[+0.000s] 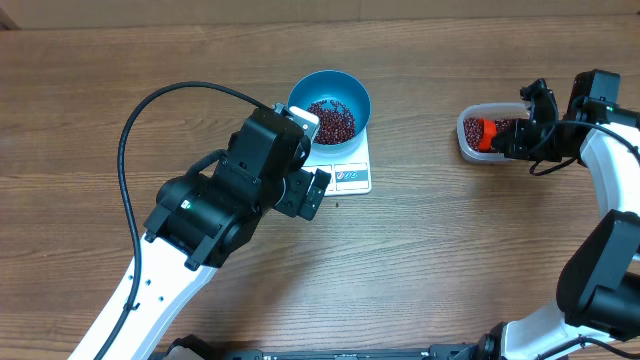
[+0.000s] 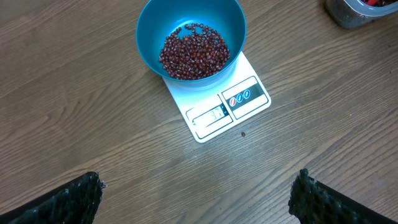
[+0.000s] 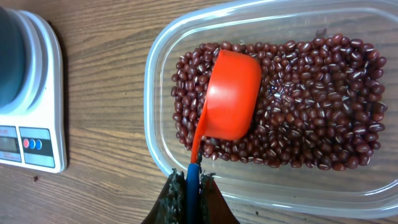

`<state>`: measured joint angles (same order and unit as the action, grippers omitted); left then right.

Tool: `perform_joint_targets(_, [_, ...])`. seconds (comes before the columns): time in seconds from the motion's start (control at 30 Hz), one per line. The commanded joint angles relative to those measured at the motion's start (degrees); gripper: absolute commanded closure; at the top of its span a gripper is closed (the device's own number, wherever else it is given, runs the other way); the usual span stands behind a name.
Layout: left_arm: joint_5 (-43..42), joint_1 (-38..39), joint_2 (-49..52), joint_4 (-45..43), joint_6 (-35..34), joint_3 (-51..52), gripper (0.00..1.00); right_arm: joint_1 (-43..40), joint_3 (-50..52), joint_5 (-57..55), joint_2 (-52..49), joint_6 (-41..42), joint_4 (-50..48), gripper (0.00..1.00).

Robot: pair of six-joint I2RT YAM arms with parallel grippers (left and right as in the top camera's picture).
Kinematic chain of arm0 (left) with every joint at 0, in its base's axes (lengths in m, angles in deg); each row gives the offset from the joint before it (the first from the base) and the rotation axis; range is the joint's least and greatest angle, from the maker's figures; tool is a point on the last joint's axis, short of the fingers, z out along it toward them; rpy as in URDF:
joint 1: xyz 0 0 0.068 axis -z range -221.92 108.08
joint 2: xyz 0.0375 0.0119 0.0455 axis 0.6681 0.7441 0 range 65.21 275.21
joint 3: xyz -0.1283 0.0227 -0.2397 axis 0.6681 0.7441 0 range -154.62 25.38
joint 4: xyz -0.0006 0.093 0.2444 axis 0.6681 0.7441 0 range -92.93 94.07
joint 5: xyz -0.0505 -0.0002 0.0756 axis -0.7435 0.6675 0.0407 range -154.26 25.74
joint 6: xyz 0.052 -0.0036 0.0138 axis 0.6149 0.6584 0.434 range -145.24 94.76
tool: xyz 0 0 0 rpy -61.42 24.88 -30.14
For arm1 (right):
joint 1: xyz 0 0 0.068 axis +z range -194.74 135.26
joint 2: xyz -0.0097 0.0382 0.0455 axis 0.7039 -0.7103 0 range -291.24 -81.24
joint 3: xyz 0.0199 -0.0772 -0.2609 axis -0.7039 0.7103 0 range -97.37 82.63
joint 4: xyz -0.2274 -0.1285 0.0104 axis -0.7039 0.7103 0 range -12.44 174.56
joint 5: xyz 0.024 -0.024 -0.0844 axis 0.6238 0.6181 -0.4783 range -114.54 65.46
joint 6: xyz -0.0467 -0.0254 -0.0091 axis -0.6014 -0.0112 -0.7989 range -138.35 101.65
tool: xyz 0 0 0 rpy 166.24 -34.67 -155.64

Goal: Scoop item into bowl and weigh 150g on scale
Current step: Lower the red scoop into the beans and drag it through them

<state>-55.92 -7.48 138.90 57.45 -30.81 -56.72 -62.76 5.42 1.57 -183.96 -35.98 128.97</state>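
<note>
Inside the right pincer (image 3: 189,186), clamped tight, the handle of a red plastic measuring scoop (image 3: 231,96) is sitting, its cup resting ahead on small dark red-brown beans (image 3: 311,118) in a clear rounded plastic tub (image 3: 155,68). The left pincer (image 2: 199,199) is hanging wide apart; ahead, a round bright-blue bowl (image 2: 149,31) of beans is standing on a small white rectangular scale (image 2: 249,99).

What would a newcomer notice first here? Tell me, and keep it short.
The bright blue bowl of dark red beans on the white scale, mid-table, draws the eye first. Next, the red scoop among more beans in the clear tub at the right, its handle pinched by the right gripper. The left gripper hangs open near the scale.
</note>
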Motion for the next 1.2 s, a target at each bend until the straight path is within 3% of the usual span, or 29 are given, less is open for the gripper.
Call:
perform_joint_targets(0.0, [-0.48,-0.39,0.26,-0.17,0.87,-0.24,0.0,-0.11,1.11,1.68,-0.28,2.89,-0.39,0.96])
perform_joint_targets(0.27, [-0.48,-0.39,0.26,-0.17,0.87,-0.24,0.01,-0.57,1.14,2.95,-0.28,9.29,-1.44,0.96])
perform_joint_targets(1.17, [-0.48,-0.39,0.26,-0.17,0.87,-0.24,0.0,-2.58,5.53,10.75,-0.28,9.03,-4.28,0.97])
